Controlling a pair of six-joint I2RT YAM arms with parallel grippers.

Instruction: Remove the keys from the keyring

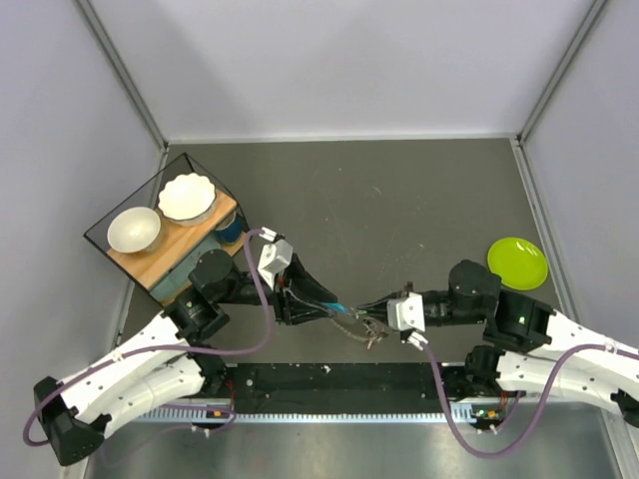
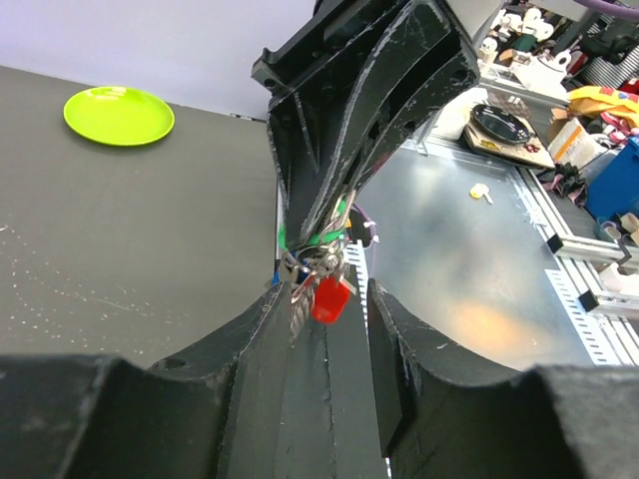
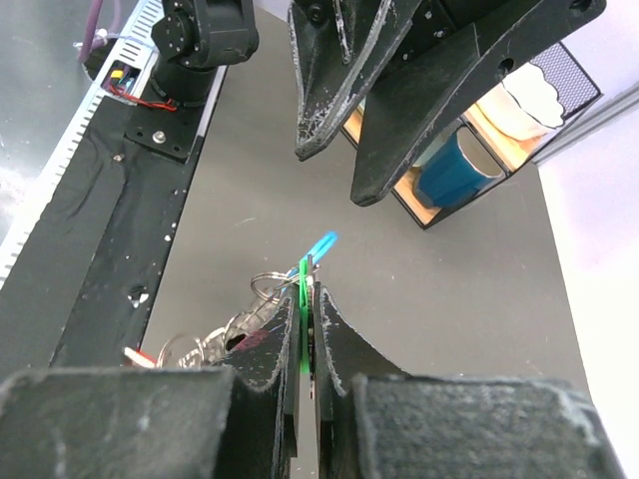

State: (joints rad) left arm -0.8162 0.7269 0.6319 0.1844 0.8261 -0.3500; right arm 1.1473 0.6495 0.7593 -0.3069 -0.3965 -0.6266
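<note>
The keys (image 1: 365,327) hang in a bunch between the two grippers, above the table's near middle. My right gripper (image 3: 308,291) is shut on a green-headed key (image 3: 303,304), which stands edge-on between its fingers. A blue key head (image 3: 322,244) sticks out past the tips. Thin keyring loops (image 3: 264,286) trail to the left of the right fingers. In the left wrist view a red tag (image 2: 330,298) and silver keys (image 2: 301,299) dangle between the tips of my left gripper (image 2: 324,289). That gripper is partly open, its fingers a little apart on either side of the bunch.
A lime-green plate (image 1: 517,262) lies at the right of the table. A wooden shelf (image 1: 170,244) at the left holds two white bowls, and a blue mug (image 3: 454,170) stands under it. A black mounting rail (image 1: 339,384) runs along the near edge.
</note>
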